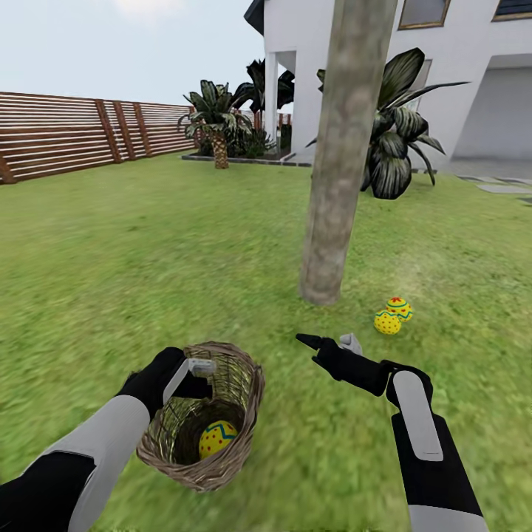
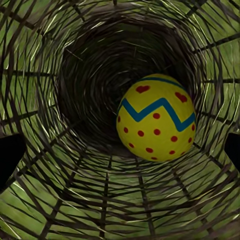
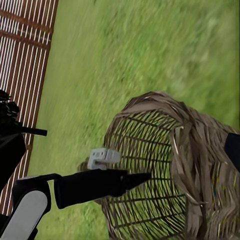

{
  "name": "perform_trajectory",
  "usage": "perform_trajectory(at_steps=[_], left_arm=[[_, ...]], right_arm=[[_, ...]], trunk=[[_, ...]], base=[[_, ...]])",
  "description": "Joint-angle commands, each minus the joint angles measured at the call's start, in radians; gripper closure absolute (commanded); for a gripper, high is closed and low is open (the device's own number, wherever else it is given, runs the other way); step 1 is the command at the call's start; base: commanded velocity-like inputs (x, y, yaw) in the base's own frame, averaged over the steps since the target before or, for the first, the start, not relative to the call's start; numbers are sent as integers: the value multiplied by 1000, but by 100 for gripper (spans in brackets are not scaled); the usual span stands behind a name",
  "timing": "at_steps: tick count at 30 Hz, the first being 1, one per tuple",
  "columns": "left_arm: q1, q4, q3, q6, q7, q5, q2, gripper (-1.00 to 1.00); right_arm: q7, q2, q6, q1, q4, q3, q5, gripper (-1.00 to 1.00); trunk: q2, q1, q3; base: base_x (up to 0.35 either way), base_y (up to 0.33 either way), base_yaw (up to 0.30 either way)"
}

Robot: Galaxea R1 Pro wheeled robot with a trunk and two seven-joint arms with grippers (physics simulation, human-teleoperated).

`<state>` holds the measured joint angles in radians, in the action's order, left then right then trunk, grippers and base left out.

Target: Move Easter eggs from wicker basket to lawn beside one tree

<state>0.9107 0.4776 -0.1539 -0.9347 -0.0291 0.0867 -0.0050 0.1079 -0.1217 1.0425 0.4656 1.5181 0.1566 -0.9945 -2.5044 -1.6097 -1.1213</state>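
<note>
Green lawn (image 1: 148, 251) fills the garden, bounded by a brown slatted fence (image 1: 66, 133) on the left and a white house (image 1: 473, 81) behind. A pale mottled tree (image 1: 336, 170) trunk rises from the grass at centre, with a dark broad-leaved plant (image 1: 395, 129) behind it. Two Easter eggs (image 1: 393, 315), yellow with blue zigzags and red marks, lie touching each other on the grass just right of the trunk's foot. The wicker basket (image 1: 236, 384) stands upright on the grass nearer the robot; a third egg (image 2: 156, 117) rests inside. The left gripper (image 1: 193, 373) is at the basket's rim, fingers spread at the mouth above the egg; its jaws do not pinch the rim. The right gripper (image 1: 329, 343) hovers over grass between basket and trunk, jaws spread and holding nothing.
</note>
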Motion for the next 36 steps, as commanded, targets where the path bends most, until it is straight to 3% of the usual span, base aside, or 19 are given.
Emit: perform_trajectory(at_steps=[1, 22, 28, 36], left_arm=[[1, 1, -6, -2, 2, 8, 1, -100], [1, 3, -9, 32, -48, 8, 8, -100], [1, 3, -10, 49, -49, 8, 8, -100], [1, 3, -10, 58, -49, 8, 8, -100]], right_arm=[[10, -1, 5, 1, 1, 2, -12, -100], [1, 2, 5, 1, 45, -14, -12, -100], [-90, 5, 5, 0, 66, -24, -12, -100], [-123, 6, 5, -5, 68, -27, -12, -100]], trunk=[[-1, 0, -5], [-6, -10, -86], [-7, -12, -109], [-9, -16, -140]], base=[[0, 0, 0], [0, 0, 0], [0, 0, 0], [0, 0, 0]])
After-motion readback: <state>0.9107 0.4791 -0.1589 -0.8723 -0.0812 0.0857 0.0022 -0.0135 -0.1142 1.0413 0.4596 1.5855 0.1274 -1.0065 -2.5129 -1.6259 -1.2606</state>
